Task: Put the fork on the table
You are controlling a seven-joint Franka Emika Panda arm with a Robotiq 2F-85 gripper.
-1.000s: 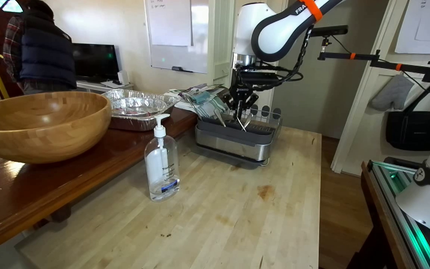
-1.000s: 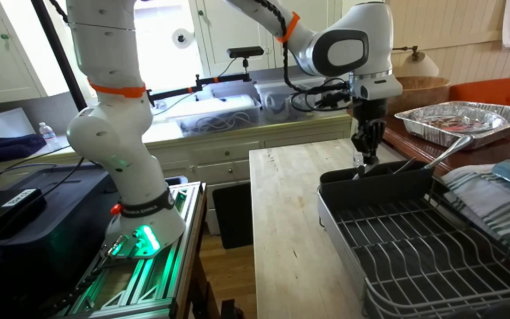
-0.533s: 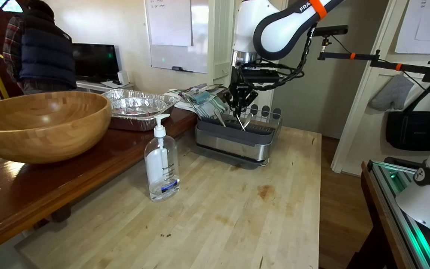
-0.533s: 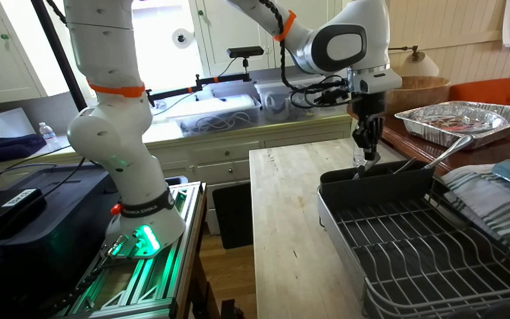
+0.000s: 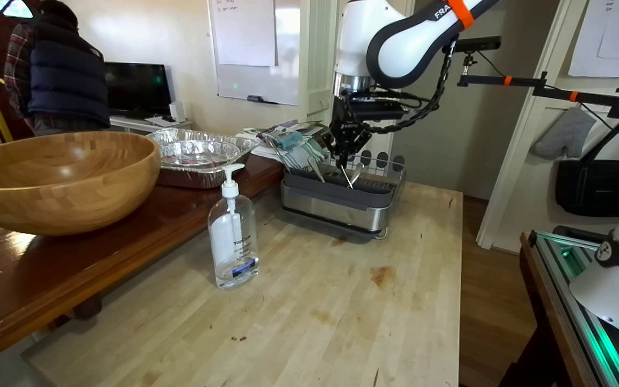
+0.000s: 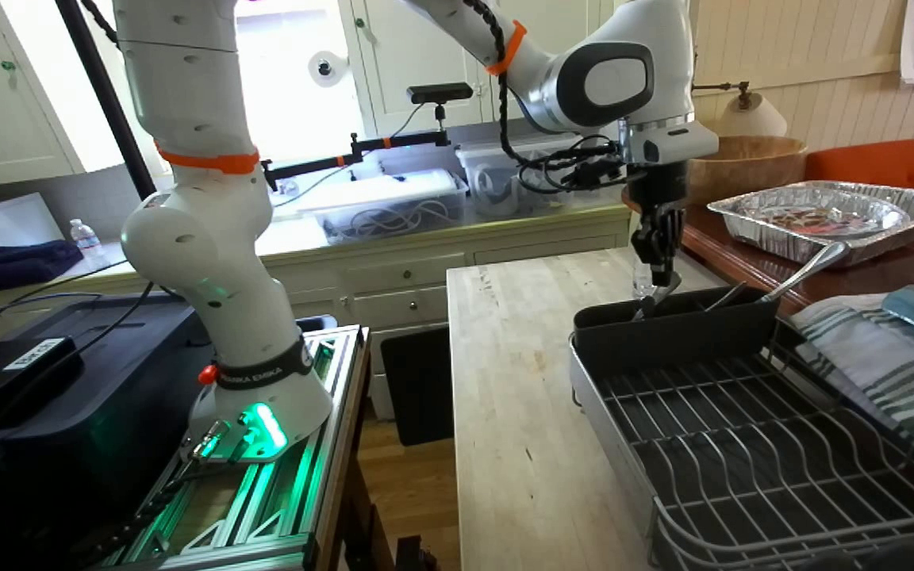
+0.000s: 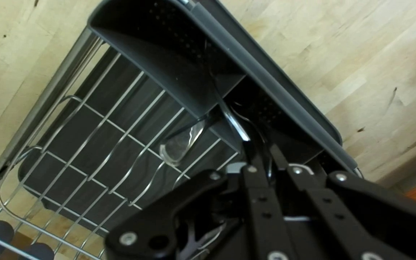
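Observation:
Several metal utensils stand in the grey caddy point(image 5: 336, 188) at the end of the dish rack, with handles up; it also shows in an exterior view point(image 6: 671, 345). Which one is the fork I cannot tell. My gripper point(image 5: 343, 160) points down just above the caddy point(image 7: 255, 70). In the wrist view my fingers point(image 7: 262, 150) stand a little apart, with a thin curved handle in or behind the narrow gap. A straight shiny handle point(image 7: 234, 121) runs up to the left finger. I am probably holding a thin handle. The wooden table point(image 5: 309, 301) lies below.
The dish rack point(image 6: 743, 444) stands on the table. A clear pump bottle point(image 5: 233, 242) stands on the table in front of it. A wooden bowl point(image 5: 62, 183) and foil trays point(image 5: 202, 153) sit on the raised dark counter. A striped towel point(image 6: 885, 357) lies beside the rack.
My gripper has risen slightly above the caddy. Its fingers look closer together than a second ago. The utensils stay in the caddy.

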